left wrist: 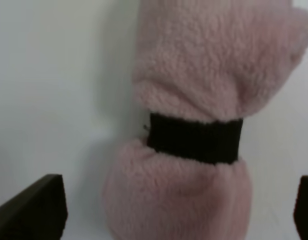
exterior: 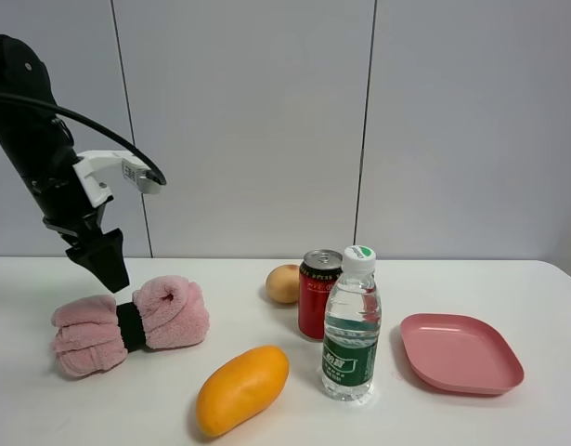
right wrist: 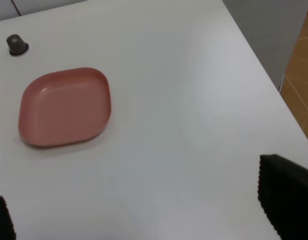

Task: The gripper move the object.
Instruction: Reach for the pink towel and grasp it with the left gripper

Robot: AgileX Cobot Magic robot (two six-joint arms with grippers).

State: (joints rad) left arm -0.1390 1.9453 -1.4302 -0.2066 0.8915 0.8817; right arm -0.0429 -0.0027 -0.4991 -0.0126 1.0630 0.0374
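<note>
The towel lies at the table's 9 o'clock, long axis running roughly 8 to 2, with the left gripper hanging just above its band, at the band's 11 o'clock, not touching. Its fingers are spread wide and empty, straddling the roll's width, so a straight drop onto the band looks right. The right gripper, also wide and empty, sits well apart near the plate at 3 o'clock, so left is nearer.
</note>
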